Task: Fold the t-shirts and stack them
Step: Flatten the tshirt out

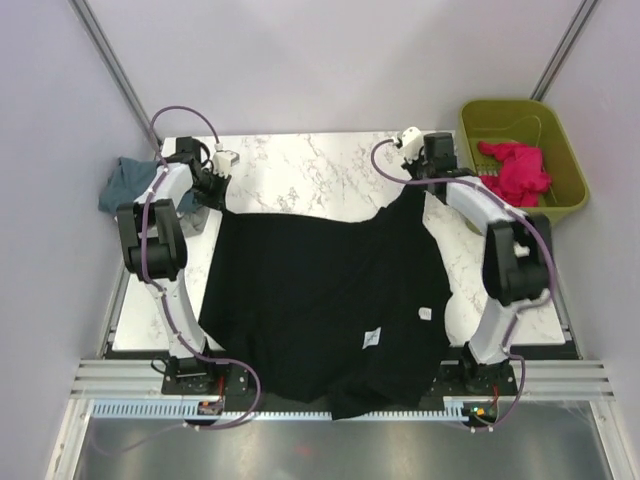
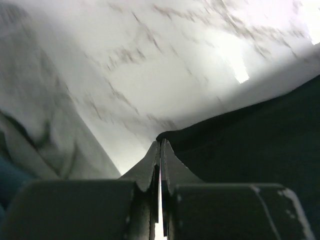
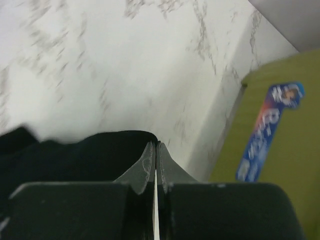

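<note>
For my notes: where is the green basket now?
Top view: the green basket sits at the far right, beside the table's far corner, holding a pink-red cloth.

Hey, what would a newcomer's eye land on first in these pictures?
A large black cloth t-shirt sprawls across the white marble-patterned table, its far corners pinched by the shut left gripper and right gripper. At the far right, an olive-green plastic basket holds crumpled bright pink cloth.
</note>
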`<control>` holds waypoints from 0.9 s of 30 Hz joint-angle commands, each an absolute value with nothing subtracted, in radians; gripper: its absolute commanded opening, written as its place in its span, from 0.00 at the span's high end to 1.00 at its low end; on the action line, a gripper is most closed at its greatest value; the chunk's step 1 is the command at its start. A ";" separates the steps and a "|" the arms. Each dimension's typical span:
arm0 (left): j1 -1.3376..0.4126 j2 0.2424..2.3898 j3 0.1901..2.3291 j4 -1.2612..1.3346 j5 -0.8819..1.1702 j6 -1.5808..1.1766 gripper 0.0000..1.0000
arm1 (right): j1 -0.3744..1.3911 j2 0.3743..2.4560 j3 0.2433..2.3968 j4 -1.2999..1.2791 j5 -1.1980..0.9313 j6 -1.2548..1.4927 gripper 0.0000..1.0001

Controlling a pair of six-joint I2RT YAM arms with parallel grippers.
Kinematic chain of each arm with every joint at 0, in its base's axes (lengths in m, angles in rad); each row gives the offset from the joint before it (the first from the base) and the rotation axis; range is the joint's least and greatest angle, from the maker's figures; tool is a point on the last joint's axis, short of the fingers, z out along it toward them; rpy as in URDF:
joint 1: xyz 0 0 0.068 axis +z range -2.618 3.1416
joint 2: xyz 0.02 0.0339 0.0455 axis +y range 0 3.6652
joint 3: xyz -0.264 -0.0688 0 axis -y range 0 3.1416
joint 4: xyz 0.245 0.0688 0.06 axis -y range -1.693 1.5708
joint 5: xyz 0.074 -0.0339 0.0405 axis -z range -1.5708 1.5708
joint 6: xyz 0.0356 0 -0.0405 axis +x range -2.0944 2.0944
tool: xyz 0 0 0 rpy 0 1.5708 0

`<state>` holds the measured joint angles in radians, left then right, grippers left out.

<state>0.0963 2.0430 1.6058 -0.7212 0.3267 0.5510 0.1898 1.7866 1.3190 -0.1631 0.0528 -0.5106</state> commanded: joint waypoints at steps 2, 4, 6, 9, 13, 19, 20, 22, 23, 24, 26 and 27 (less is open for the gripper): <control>0.080 2.230 1.875 -0.690 0.316 0.603 0.98 | 0.106 2.154 1.766 -0.112 0.081 -0.460 1.00; 0.077 2.276 1.943 -0.696 0.311 0.586 0.98 | 0.097 2.248 1.891 -0.136 0.089 -0.460 1.00; 0.075 2.312 2.030 -0.701 0.307 0.574 0.98 | 0.091 2.374 2.080 -0.178 0.097 -0.462 1.00; 0.069 2.382 2.132 -0.707 0.287 0.568 0.98 | 0.081 2.507 2.303 -0.213 0.110 -0.460 1.00; 0.071 2.447 2.236 -0.695 0.256 0.539 0.98 | 0.087 2.583 2.392 -0.146 0.109 -0.472 1.00; 0.071 2.484 2.298 -0.560 0.178 0.543 0.98 | 0.107 2.614 2.395 -0.095 0.091 -0.483 1.00; 0.069 2.482 2.299 -0.543 0.181 0.552 0.98 | 0.110 2.612 2.396 -0.091 0.078 -0.485 1.00; 0.066 2.470 2.307 -0.497 0.190 0.552 0.98 | 0.127 2.599 2.385 -0.092 0.078 -0.495 1.00; 0.066 2.464 2.309 -0.479 0.196 0.551 0.98 | 0.132 2.592 2.376 -0.094 0.078 -0.499 1.00; 0.064 2.454 2.307 -0.462 0.212 0.554 0.98 | 0.138 2.576 2.355 -0.094 0.071 -0.499 1.00; 0.060 2.448 2.306 -0.411 0.233 0.583 0.98 | 0.146 2.562 2.324 -0.091 0.066 -0.524 1.00; 0.058 2.450 2.307 -0.391 0.229 0.597 0.98 | 0.146 2.559 2.307 -0.091 0.075 -0.528 1.00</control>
<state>0.0628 2.4779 2.2589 -0.5369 0.2161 0.5491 0.1349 2.6022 2.3405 -0.1211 0.0834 -0.4995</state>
